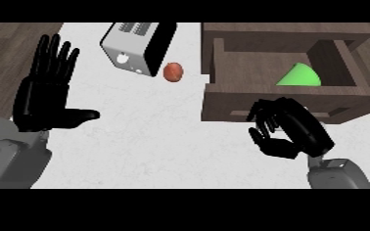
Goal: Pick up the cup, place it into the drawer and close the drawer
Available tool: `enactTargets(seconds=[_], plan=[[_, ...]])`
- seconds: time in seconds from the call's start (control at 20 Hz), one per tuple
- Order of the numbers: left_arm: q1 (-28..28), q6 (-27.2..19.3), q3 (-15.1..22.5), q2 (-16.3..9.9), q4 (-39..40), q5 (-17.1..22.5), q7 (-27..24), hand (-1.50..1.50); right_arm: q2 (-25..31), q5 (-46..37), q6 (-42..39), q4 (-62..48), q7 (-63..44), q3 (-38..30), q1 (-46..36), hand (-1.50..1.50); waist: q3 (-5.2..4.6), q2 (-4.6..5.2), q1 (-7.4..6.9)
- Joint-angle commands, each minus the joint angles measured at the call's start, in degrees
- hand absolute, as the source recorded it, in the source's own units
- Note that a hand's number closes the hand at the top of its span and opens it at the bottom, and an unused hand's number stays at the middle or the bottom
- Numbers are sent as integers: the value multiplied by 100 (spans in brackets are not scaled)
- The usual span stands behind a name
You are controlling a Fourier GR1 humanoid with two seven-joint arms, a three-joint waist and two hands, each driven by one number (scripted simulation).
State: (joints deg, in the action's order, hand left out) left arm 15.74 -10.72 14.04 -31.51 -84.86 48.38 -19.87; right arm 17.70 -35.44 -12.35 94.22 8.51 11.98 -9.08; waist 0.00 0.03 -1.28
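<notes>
A green cup (300, 76) lies inside the open wooden drawer (278, 103) at the right. My right hand (289, 129) is just in front of the drawer's front panel, fingers curled, holding nothing. At the left edge my left hand (43, 95) rests open, fingers up, thumb out to the right.
A silver and black toaster (137, 46) stands at the back middle. Beside it, between toaster and drawer, lies a small reddish-brown round object (173, 72). The wooden cabinet top (282, 32) runs behind the drawer. White counter (159, 137) spreads between my hands.
</notes>
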Motion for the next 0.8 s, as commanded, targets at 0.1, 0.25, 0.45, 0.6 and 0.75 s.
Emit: enactTargets(seconds=[0.1,0.25,0.45,0.6,0.75], plan=[[-340,269,-427,22,-132,-58,115,-150,-234,-642,313,-1513,283,43,-677,-150,2,5,67],[-506,963,-639,-62,358,30,-62,-150,-449,-1075,598,-2310,350,216,-1111,-150,0,17,55],[-1050,993,-806,13,-308,-101,-71,-150,-610,-1265,893,-3352,685,57,-1424,-150,2,5,46],[-1193,1124,-821,178,-205,-241,-176,-150,-754,-1308,1414,-4389,1210,-184,-1754,-150,4,17,28],[-989,1446,-1053,133,175,-335,-98,-150,-806,-1185,1326,-5134,1376,-523,-2413,-150,3,20,43]])
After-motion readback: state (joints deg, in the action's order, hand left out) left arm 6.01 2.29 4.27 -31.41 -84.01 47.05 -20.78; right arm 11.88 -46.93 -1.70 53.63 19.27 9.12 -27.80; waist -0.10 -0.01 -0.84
